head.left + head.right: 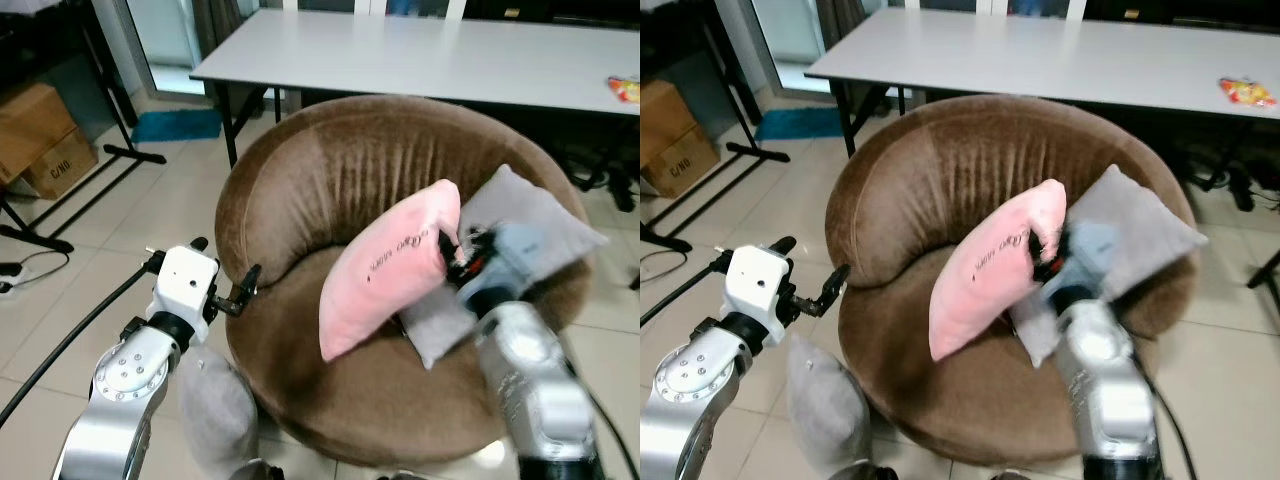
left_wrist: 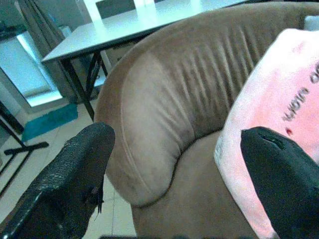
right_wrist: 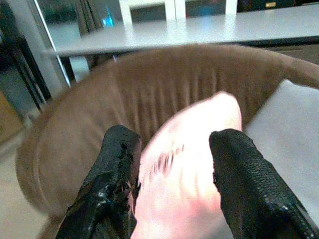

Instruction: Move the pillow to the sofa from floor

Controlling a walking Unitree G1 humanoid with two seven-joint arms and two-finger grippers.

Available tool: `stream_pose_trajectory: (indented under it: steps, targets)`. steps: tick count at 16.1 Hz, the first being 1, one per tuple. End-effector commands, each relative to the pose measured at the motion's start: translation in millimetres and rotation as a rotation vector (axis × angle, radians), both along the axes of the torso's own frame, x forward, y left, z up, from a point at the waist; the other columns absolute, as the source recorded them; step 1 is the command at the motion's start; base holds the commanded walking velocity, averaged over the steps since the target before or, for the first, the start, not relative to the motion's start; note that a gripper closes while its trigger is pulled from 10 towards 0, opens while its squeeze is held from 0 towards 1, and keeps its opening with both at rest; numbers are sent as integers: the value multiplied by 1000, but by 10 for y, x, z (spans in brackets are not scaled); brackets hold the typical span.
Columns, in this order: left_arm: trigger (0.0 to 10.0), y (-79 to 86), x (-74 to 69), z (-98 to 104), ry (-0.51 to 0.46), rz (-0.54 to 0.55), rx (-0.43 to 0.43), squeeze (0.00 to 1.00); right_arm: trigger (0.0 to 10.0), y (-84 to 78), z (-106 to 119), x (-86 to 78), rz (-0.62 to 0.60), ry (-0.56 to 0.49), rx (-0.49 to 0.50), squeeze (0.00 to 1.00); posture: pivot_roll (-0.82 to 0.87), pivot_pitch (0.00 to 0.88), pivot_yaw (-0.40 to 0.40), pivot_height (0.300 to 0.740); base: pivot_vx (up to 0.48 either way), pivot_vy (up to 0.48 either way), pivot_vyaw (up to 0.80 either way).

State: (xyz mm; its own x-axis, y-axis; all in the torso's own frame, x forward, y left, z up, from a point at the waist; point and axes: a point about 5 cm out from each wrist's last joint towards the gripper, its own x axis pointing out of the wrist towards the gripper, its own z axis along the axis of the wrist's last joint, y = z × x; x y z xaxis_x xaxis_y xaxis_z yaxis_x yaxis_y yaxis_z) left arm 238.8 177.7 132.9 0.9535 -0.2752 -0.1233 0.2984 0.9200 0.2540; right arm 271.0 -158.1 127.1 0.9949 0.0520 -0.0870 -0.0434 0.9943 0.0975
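Note:
A pink pillow (image 1: 385, 270) stands tilted on the seat of the round brown sofa (image 1: 300, 170), leaning back against a grey pillow (image 1: 525, 225). My right gripper (image 1: 456, 250) is at the pink pillow's upper right edge. In the right wrist view its fingers (image 3: 119, 164) stand apart on either side of the pillow (image 3: 184, 149); the arm is blurred. My left gripper (image 1: 225, 265) hovers open beside the sofa's left arm, holding nothing. A second grey pillow (image 1: 215, 400) lies on the floor under my left arm.
A long white table (image 1: 430, 50) stands right behind the sofa. Cardboard boxes (image 1: 40, 135) and a black stand's legs (image 1: 60, 200) are at the far left. Cables (image 1: 70, 340) run over the tiled floor on my left.

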Motion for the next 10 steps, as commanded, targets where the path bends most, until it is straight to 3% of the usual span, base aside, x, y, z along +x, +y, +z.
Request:
stream_pose_trajectory:
  steps: [1,5,10]
  targets:
    - [10000,4,-6,9,-9,9,8,0,10000,5,54,-12,-8,-7,-12,0,-106,0,40,740,-285,0,0]
    - [10000,27,-39,11,-20,35,13,0,10000,72,105,-47,87,-2,4,0,-88,0,18,740,-142,0,0]
    - [10000,108,-115,19,-44,111,18,0,10000,135,38,-129,177,50,65,0,-67,0,0,740,0,0,800]
